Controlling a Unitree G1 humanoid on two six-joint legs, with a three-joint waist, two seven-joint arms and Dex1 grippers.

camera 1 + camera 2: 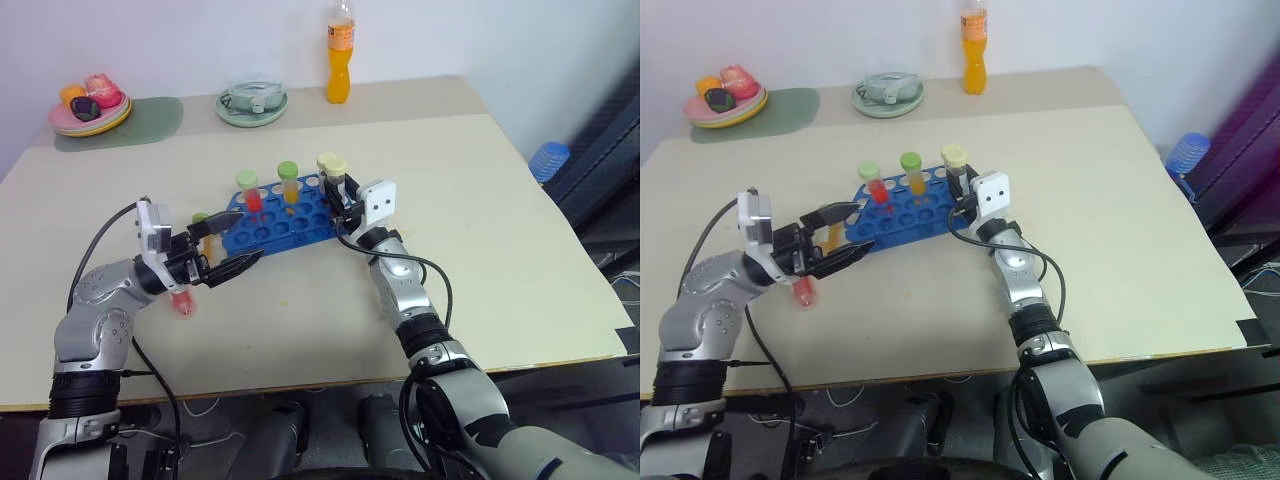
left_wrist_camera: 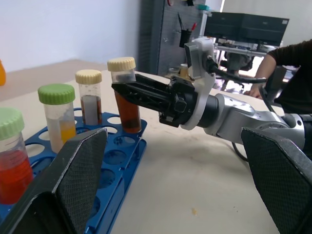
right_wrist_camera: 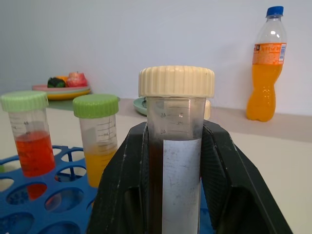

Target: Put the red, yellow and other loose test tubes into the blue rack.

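**Brown tube held at the rack's right end**

The brown tube [image 3: 175,146], cream-capped, is clamped upright between the fingers of the right gripper [image 1: 343,203] over the right end of the blue rack [image 1: 275,225]. 3 further tubes are seated in the rack: red [image 1: 249,193], yellow [image 1: 289,183], and a second brown one [image 2: 90,100]. The left gripper [image 1: 226,249] is held wide open and empty beside the rack's left end.
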